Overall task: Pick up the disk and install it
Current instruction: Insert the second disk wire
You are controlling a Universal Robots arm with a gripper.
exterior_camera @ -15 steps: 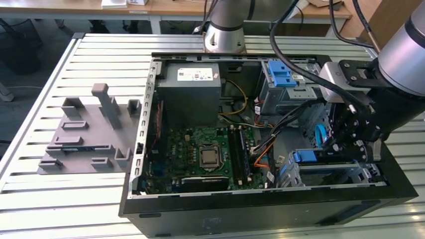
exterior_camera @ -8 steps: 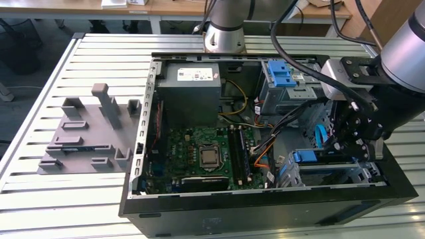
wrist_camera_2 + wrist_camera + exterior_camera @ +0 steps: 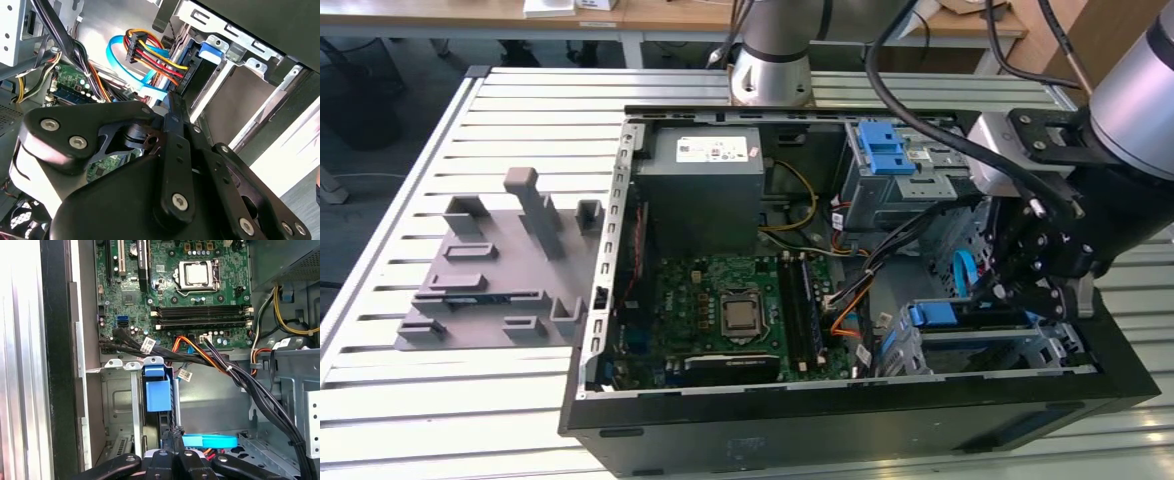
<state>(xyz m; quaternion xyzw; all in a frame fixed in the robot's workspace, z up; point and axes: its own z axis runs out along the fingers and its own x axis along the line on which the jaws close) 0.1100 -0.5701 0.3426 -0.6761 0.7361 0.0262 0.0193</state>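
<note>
The disk [image 3: 937, 314] sits on edge in the drive bay at the exterior view's lower right corner of the open computer case. Its blue carrier tab [image 3: 157, 392] sticks up between the bay's metal rails. My gripper [image 3: 1010, 298] reaches down into the case right beside that bay. In both wrist views its fingers are drawn together, and the gripper [image 3: 173, 441] has its tips at the dark edge of the disk [image 3: 194, 74]. The gripper [image 3: 172, 102] looks shut, and I cannot see it pinching anything.
A bundle of coloured power wires [image 3: 150, 52] and a blue flat cable [image 3: 210, 441] run close by the fingers. The motherboard [image 3: 734, 310], the grey power-supply box [image 3: 707, 175] and an upper drive cage with a blue bracket [image 3: 887, 150] crowd the case. A grey fixture [image 3: 494, 270] stands on the slatted table.
</note>
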